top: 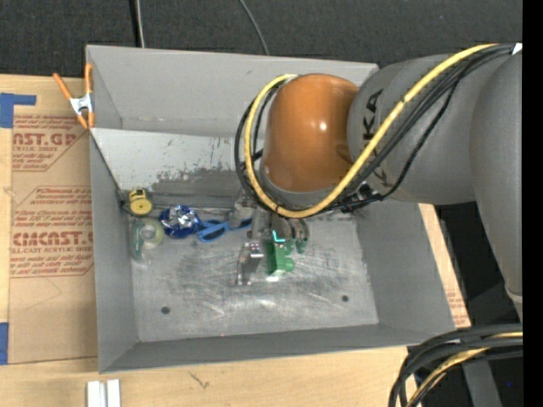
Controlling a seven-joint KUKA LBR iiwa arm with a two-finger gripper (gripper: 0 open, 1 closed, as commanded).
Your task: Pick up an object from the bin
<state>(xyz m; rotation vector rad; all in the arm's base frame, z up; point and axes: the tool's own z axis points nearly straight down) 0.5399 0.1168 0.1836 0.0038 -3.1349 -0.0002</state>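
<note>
Camera view: the arm [441, 134] reaches in from the right, its orange-covered wrist bent down over the middle of the bin [254, 316]. Whether the gripper [260, 264] is clenched or released cannot be told. A small green block [279, 260] sits right against it, mid-bin.

Colours in grey bin [106, 253], floor scuffed w/ pale scratches.
Green piece [278, 259] mid-floor; blue item [199, 225] w/ shiny silver bit, yellow roll [138, 201] & clear-pale thing [146, 237] at left; orange wrist cover [310, 134], yellow & blk cables [424, 79].
</note>
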